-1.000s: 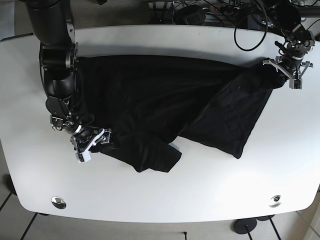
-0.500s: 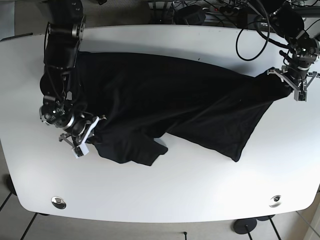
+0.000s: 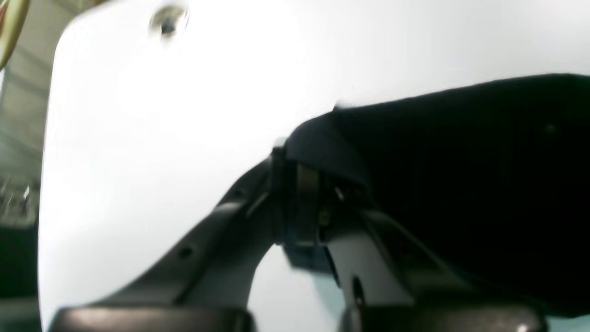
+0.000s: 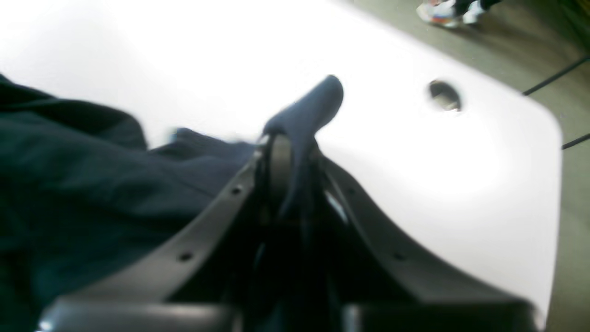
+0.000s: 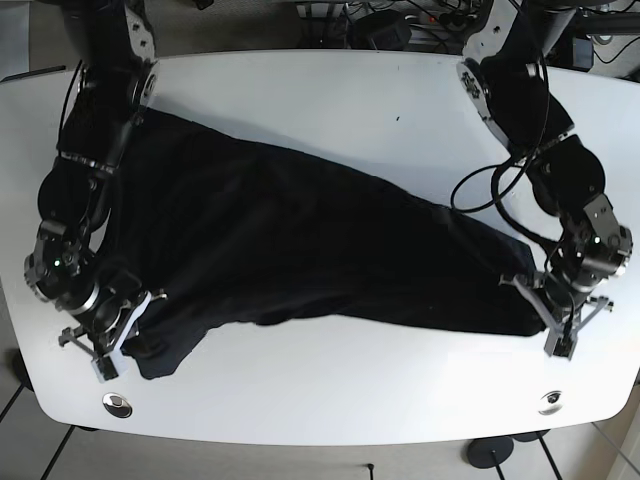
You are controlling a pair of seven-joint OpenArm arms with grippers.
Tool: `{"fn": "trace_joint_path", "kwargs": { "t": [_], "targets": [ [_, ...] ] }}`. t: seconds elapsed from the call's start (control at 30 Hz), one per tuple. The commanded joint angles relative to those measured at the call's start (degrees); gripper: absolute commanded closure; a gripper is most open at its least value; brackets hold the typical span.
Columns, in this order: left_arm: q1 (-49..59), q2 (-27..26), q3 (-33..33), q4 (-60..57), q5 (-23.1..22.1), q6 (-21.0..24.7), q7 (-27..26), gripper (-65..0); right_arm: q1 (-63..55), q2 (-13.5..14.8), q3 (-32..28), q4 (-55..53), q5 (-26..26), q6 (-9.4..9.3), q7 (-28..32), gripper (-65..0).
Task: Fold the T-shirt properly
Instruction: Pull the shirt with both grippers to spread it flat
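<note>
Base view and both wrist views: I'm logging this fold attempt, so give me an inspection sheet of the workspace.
Surface: white table, bare around the cloth.
Job's things: black T-shirt, stretched across the table, unfolded.
Clutter: nothing seen.
Grippers: left gripper and right gripper, fingers shut on T-shirt edges.
Cables: black cable looping along the right arm; more behind the table.
Surroundings: tiled floor, shoes in the right wrist view.

The worktop (image 5: 330, 85) was white and glossy, with rounded corners and a round metal fitting (image 5: 117, 404) set near each front corner. Behind its far edge lay a tangle of dark cables (image 5: 400, 22). The floor (image 5: 20, 430) was pale tile with dark joints. In the right wrist view, a pair of shoes (image 4: 445, 11) stood on olive-grey floor.
</note>
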Motion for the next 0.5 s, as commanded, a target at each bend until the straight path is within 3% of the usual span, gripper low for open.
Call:
{"fn": "trace_joint_path", "kwargs": {
  "t": [0.03,0.13,0.33,0.5],
  "targets": [
    [-10.13,-0.95,0.5,-5.5,-0.59,0.34,-1.56,0.0,10.13,0.8,-0.01,-5.01,0.53,-0.1,1.49,-1.9],
    [-21.47,-2.54,0.59,-12.71,-0.32,0.34,-1.56,0.0,20.6,3.44,-0.45,-11.08,0.62,-0.1,1.57,-1.9],
    [-41.34,-7.11,0.68,-24.4,-0.32,0.34,-2.7,0.0,40.2,5.46,-5.28,-19.43,1.06,-0.1,1.92,-1.9],
    [-42.83,-9.57,0.59,-25.2,-0.59,0.34,-2.35,0.0,41.26,5.81,-5.28,-19.34,1.23,-0.1,1.13,-1.9]
  ]
}}
